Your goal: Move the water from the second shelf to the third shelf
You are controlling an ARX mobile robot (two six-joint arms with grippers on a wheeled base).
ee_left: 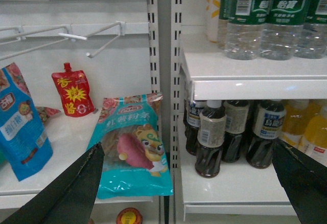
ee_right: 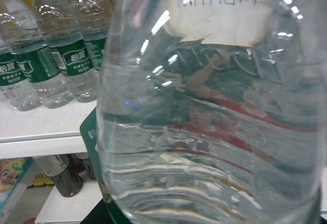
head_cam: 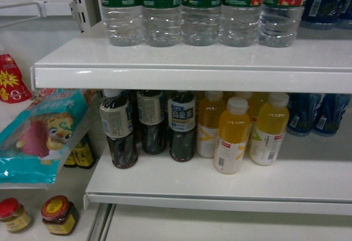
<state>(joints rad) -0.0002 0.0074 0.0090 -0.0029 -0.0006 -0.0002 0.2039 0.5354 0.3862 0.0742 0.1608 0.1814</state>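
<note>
- Water (ee_right: 214, 121) filled nearly the whole right wrist view: one clear ribbed bottle pressed right up to the lens, with a green and red label showing through its wall.
- More water bottles (head_cam: 162, 10) stood in a row on the upper shelf (head_cam: 187, 59) in the head view, green labels upright, bases close to the front edge.
- The right gripper's fingers showed only as dark bits at the bottom edge of the right wrist view; I cannot tell whether it gripped the near bottle or how far it was spread.
- The left gripper (ee_left: 194, 183) hung wide apart, its dark fingers (ee_left: 71, 193) at the two lower corners of the left wrist view, nothing between them.
- On the shelf below (head_cam: 220, 183), three dark tea bottles (head_cam: 118, 131) stood at the left, yellow juice bottles (head_cam: 231, 136) just beside them, and dark blue bottles (head_cam: 316, 114) farther right.
- The shelves were glossy white boards with rounded front lips, carried on slotted white uprights (ee_left: 163, 70).
- Left of the uprights a separate bay held a teal snack bag (ee_left: 135, 147) leaning against the upright, a red pouch (ee_left: 72, 91) standing behind it, and a blue bag (ee_left: 23, 127) at the far left.
- White wire hooks (ee_left: 102, 42) jutted out above those bags.
- Two small jars (head_cam: 59, 215) with red lids sat low at the left in the head view.
</note>
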